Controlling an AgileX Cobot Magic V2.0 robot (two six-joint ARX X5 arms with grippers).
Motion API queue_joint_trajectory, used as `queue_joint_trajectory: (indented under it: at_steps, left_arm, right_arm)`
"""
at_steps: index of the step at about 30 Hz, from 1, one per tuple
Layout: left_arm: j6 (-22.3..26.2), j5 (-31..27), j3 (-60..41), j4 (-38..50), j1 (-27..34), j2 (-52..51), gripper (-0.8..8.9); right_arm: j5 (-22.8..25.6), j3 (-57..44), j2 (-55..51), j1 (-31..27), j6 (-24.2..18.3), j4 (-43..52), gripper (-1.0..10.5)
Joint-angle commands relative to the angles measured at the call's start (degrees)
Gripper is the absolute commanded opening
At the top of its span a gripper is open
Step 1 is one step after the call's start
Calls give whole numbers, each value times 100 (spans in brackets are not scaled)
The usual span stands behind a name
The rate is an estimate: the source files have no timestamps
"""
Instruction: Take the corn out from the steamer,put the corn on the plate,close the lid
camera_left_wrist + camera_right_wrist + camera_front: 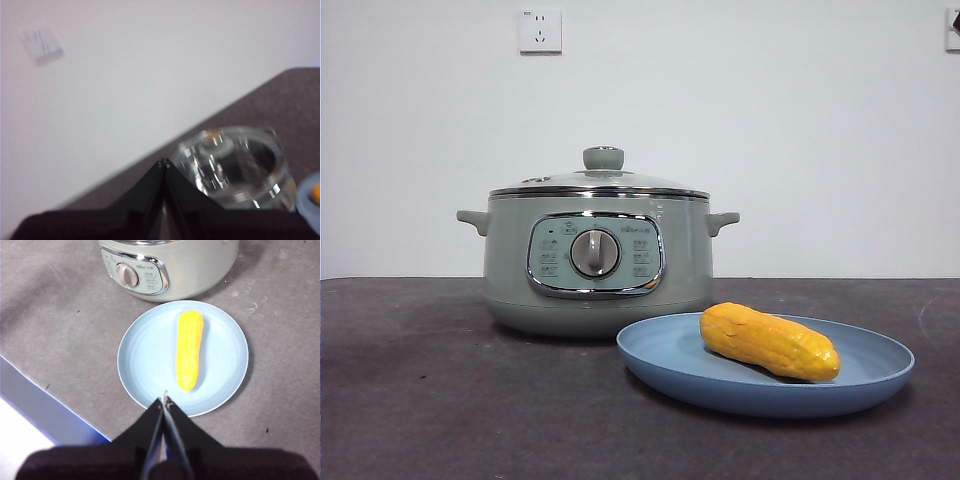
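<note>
steamer (597, 262): stands on the tabletop (420, 400), toward its back, left of centre in the front view, with a wall behind it
lid (600, 182): sits on top of the steamer, covering it
plate (660, 355): rests on the tabletop in front of the steamer and to its right in the front view, just beside the steamer's base
corn (768, 341): lies on its side on the plate, within the rim
wall socket (540, 30): on the wall, above and behind the steamer
right end effector (165, 400): up in the air short of the plate, apart from the corn
left end effector (163, 162): high up and well away from the lid, not touching it
</note>
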Motion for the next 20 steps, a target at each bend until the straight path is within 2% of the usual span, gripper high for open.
queue_joint_trajectory:
  at_steps: [1,8,17,20]
  left_arm:
    - [-420,-103,-846,254,57,-470,-4]
    - [-826,-367,-2391,496,66,-1478,-4]
    - [-1121,-881,-3635,553,61,-2240,-4]
    - [-1128,-874,-3950,562,61,-2396,-4]
  right_arm:
    - [15,-22,-11,7,37,31,1]
    - [15,-22,-11,7,37,31,1]
    - [15,-22,-11,7,35,31,1]
    - [15,-22,-11,7,35,31,1]
